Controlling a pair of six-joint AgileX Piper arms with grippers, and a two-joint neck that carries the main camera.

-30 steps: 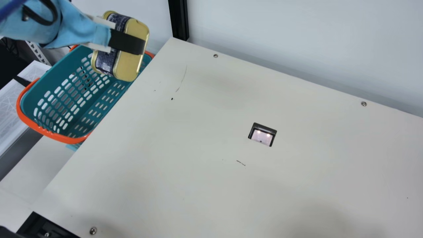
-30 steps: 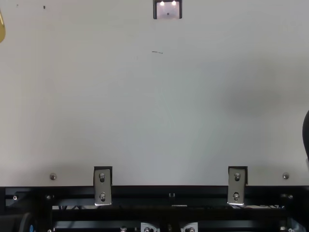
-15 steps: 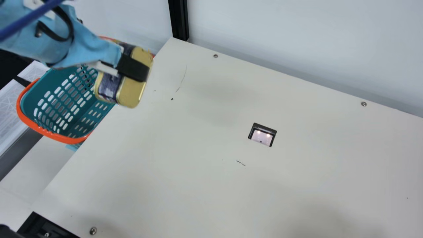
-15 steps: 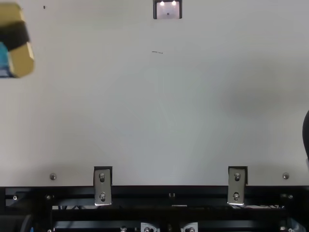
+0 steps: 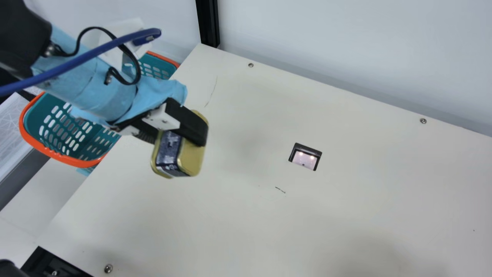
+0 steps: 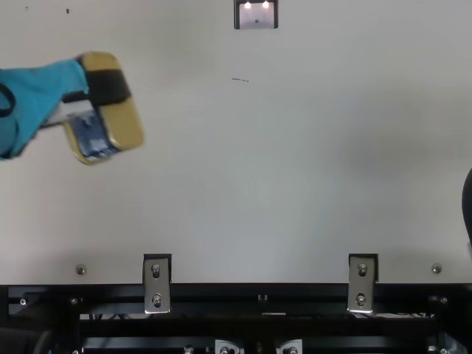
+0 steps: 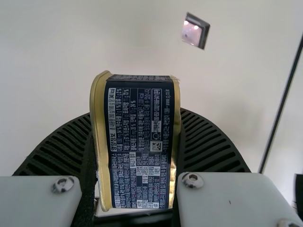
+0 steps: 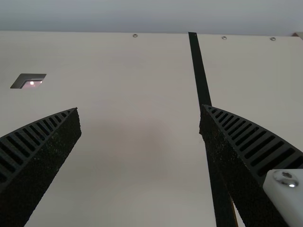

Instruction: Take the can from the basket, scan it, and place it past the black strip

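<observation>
The can (image 5: pixel 191 158) is gripped crosswise between the left fingers (image 5: pixel 192 125) above the worktop (image 5: pixel 246 227), the scanner (image 5: pixel 304 159) being set well apart to its right, while the right fingers (image 8: pixel 42 156) are spread wide.

Main view slants down; top, steeper; left wrist, close on can (image 7: pixel 139 142); right wrist, toward wall (image 8: pixel 142 16) (all share scanner window (image 5: pixel 305 159)).

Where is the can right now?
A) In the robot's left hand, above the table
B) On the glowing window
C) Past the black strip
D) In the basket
A: the left hand has the can clamped between its fingers, over the table.
</observation>
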